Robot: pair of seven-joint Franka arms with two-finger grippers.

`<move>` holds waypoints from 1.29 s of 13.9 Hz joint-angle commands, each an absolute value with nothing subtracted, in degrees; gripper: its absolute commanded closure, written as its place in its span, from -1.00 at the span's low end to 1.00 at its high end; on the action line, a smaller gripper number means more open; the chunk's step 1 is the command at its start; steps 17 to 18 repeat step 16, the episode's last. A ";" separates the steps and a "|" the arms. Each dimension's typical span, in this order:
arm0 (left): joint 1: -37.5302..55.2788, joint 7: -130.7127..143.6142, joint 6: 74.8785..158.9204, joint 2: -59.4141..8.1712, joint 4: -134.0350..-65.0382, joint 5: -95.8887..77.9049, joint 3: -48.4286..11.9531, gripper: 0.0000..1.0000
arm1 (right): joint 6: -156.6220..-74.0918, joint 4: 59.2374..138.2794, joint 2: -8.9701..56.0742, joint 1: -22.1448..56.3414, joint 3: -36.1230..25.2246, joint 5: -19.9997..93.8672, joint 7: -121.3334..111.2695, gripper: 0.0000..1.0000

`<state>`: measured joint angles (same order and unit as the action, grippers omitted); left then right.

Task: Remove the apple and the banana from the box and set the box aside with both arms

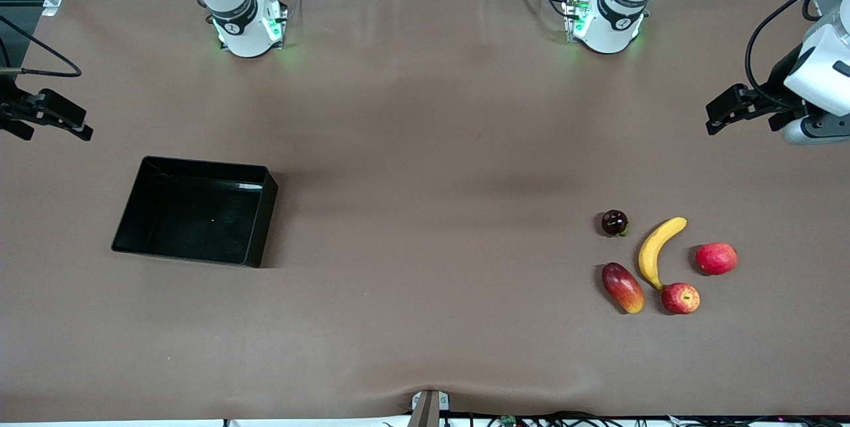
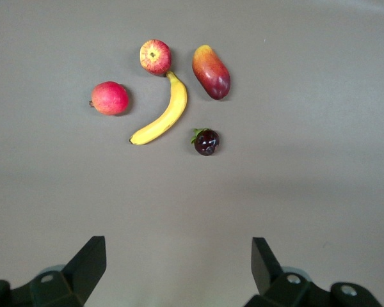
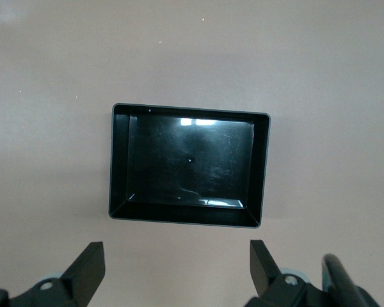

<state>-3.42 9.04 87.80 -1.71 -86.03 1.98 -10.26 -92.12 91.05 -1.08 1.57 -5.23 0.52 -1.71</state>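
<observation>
Nearest the front camera, toward the left arm's end of the counter (image 1: 425,321), lies the fruit cluster. The apple (image 1: 680,298) with yellow streaks sits lowest, stem dimple up, its skin touching the banana's tip. Just beside it, at its 9 o'clock in the front view, the oval mango (image 1: 623,287) lies tilted. The banana (image 1: 657,251) curves away from the apple toward 12 o'clock, resting flat on the counter. A plain red round fruit (image 1: 716,258) lies at the apple's 1 o'clock, apart from the banana. The dark maroon fruit (image 1: 614,222) sits farthest of the cluster, at the banana's 10 o'clock, not touching it.

Toward the right arm's end, well apart from the fruits, the black box (image 1: 255,241) stands upright on the counter, open top up, nothing inside it.

Farther up, the left gripper (image 1: 724,111) hangs over bare counter at the edge of the left arm's end, released, fingers spread wide and holding nothing; its wrist view looks down at the fruits. The right gripper (image 1: 63,123) hangs over the counter's edge at the right arm's end, likewise released and empty; its fingers (image 3: 89,265) frame the box from above.
</observation>
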 commanded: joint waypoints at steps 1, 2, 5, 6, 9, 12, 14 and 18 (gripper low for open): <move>-3.60 6.60 86.84 -0.01 -86.83 1.93 -10.46 -1.00 | -91.05 89.74 -0.62 1.05 -4.92 1.23 -0.88 -1.00; -3.69 6.16 87.10 0.43 -86.92 2.19 -10.46 -1.00 | -91.05 89.74 -0.62 1.14 -4.92 1.23 -0.88 -1.00; -3.60 6.15 87.36 1.05 -87.36 2.20 -10.46 -1.00 | -91.14 89.74 -0.62 1.14 -4.92 1.23 -1.40 -1.00; -3.69 6.15 87.71 1.49 -87.62 2.20 -10.46 -1.00 | -91.06 89.74 -0.62 1.23 -4.92 1.14 -2.97 -1.00; -3.69 6.07 87.80 1.41 -87.02 2.29 -10.28 -1.00 | -91.05 89.74 -0.62 1.14 -4.92 1.14 -7.12 -1.00; -3.87 5.98 87.80 1.14 -86.49 3.25 -10.28 -1.00 | -90.97 89.74 -0.62 1.05 -4.92 1.14 -7.03 -1.00; -3.87 5.36 87.80 1.06 -86.31 3.16 -10.28 -1.00 | -90.97 89.74 -0.62 0.97 -4.92 1.14 -7.03 -1.00; -3.87 4.83 87.71 0.88 -85.87 3.16 -10.28 -1.00 | -90.97 89.74 -0.62 0.79 -5.01 1.14 -7.03 -1.00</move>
